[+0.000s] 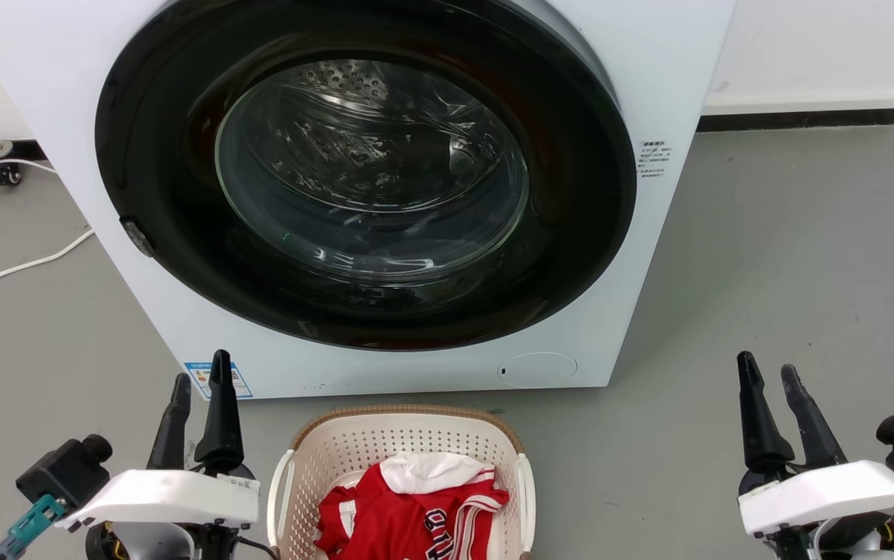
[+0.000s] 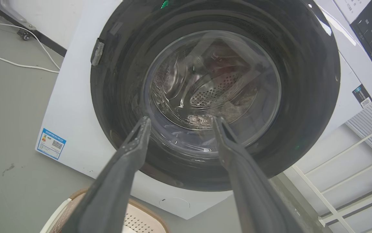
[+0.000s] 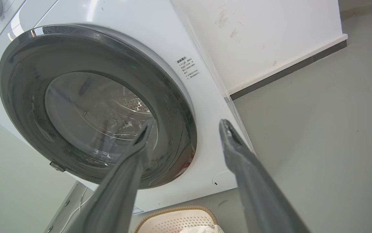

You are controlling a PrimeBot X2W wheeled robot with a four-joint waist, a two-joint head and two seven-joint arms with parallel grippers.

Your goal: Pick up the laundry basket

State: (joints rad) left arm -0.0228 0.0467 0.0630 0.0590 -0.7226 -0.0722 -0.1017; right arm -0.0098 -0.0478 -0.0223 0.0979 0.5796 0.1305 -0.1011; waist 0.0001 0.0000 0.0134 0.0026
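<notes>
You want the cream-white plastic laundry basket [image 1: 416, 439] with little holes and a brown woven-look rim. It sits on the grey floor [image 1: 766, 272], lower than your fingertips and in the space between your two grippers. It is just beside the fingers of your left gripper [image 1: 200, 367], on their inner side. It is well apart from the fingers of your right gripper [image 1: 766, 362]. Both grippers point up at the big white washing machine [image 1: 665, 93] with the round dark door, not down at the basket. The fingers on each one are spread apart with a clear gap, and they hold nothing. A soft red shirt [image 1: 408, 513] and a white cloth [image 1: 431, 467] lie inside the basket. Cloth like this should be light, so the load will likely feel easy to lift. The plastic looks stiff, but thin walls full of holes may bend if you squeeze hard. The best spots to hold look like the two white side handles [image 1: 526, 490], one on the side by your left fingers and one on the side facing your right fingers. They look smooth, so they might slip. Take one handle with each gripper and lift both sides together, or the basket may tip and the clothes may slide out.
</notes>
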